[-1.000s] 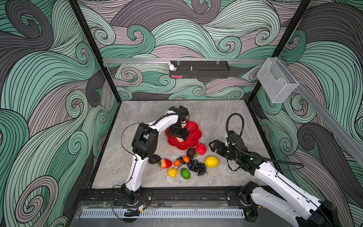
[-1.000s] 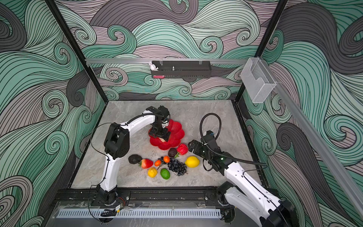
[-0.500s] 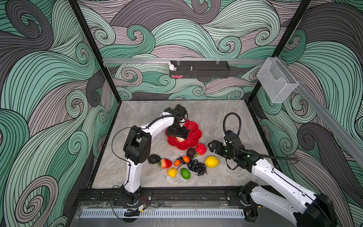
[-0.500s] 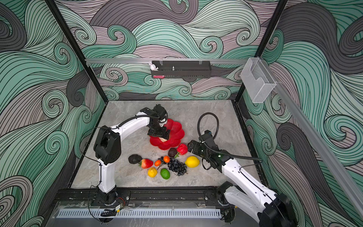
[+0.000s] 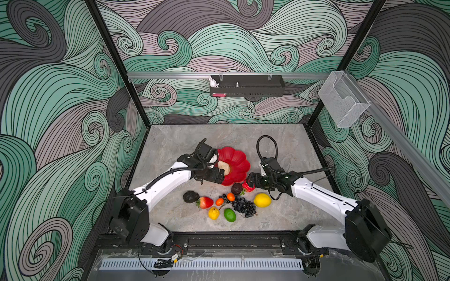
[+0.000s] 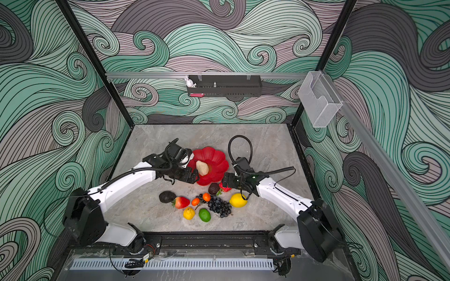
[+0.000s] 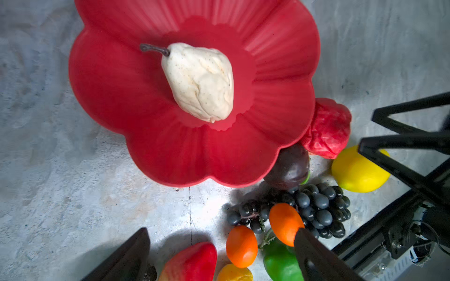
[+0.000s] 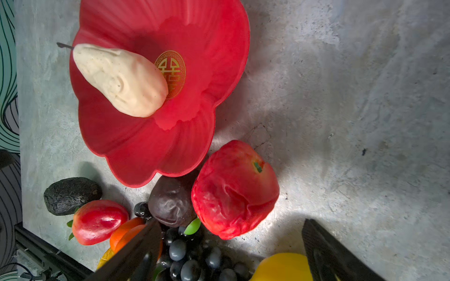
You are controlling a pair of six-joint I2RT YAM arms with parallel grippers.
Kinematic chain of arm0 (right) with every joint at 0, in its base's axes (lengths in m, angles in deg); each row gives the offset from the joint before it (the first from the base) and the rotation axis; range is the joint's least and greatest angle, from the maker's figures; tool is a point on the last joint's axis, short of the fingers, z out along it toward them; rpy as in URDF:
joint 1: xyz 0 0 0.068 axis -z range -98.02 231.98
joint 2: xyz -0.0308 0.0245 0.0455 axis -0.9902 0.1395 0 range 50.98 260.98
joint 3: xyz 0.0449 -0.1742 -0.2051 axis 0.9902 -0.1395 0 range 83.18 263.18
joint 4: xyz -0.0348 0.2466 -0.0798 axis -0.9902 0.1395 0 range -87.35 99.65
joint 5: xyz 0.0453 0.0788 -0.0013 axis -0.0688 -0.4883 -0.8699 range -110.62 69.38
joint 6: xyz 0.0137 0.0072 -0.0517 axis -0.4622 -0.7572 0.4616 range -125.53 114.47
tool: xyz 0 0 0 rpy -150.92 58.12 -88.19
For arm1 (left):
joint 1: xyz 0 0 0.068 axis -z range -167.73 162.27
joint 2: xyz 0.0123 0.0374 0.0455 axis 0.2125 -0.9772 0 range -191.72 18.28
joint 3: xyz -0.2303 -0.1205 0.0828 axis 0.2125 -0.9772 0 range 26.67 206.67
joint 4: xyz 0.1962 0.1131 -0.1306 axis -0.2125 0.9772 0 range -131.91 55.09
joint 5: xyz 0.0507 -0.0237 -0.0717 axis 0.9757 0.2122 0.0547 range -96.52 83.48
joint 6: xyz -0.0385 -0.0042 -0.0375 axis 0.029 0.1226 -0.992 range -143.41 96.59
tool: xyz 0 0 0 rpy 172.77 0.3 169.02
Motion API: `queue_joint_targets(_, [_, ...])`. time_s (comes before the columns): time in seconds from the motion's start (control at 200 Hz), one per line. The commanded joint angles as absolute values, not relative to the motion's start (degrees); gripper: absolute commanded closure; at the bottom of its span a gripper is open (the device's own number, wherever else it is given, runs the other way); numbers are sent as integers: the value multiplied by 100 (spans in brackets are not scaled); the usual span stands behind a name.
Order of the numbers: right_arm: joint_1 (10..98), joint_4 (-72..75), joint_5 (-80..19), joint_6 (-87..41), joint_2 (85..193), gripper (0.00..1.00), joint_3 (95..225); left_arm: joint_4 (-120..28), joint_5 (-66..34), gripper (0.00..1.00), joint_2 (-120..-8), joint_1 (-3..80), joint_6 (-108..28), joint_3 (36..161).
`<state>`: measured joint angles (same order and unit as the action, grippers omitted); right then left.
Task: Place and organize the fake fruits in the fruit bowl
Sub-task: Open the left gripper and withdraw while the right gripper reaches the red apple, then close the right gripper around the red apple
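Observation:
The red flower-shaped fruit bowl (image 5: 237, 158) (image 6: 216, 157) (image 7: 151, 136) (image 8: 146, 146) holds one cream pear (image 5: 226, 168) (image 6: 202, 167) (image 7: 199, 80) (image 8: 119, 77). My left gripper (image 5: 220, 175) (image 7: 221, 245) hangs open and empty at the bowl's near-left rim. My right gripper (image 5: 250, 180) (image 8: 231, 245) is open above a wrinkled red fruit (image 5: 248, 186) (image 8: 233, 189) beside the bowl's front edge. In front lie the other fake fruits: dark brown fruit (image 5: 236, 188), avocado (image 5: 190, 196), strawberry (image 5: 205, 202), two small orange fruits (image 5: 225, 199), grapes (image 5: 243, 206), lemon (image 5: 262, 200), small yellow fruit (image 5: 213, 213), lime (image 5: 229, 215).
A black tray (image 5: 247, 85) with a small white rabbit figure (image 5: 213, 82) hangs on the back rail. A silver-grey mesh box (image 5: 343, 102) is fixed to the right rail. The right arm's black cable loop (image 5: 266, 146) stands up just right of the bowl.
My left gripper has drawn back from over the bowl to its near-left rim, its elbow dropping low. My right gripper has moved left over the red fruit.

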<state>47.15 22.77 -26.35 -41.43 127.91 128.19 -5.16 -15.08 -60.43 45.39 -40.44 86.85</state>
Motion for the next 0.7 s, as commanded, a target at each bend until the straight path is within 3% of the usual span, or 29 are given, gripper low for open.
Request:
queue_joint_targets(0.0, [4669,2295,-2461,-3906,13005,9,12993,-1525,-1241,5,-5446,4527,-4095,8203])
queue_joint_targets(0.45, [4856,1996,-2945,-3959,13913,11,13160,-2173,-1338,5,-4825,4524,-4111,7605])
queue_joint_targets(0.695, [5081,2023,-2789,-4007,13781,12,12972,-2209,-1321,5,-4814,4527,-4122,7529])
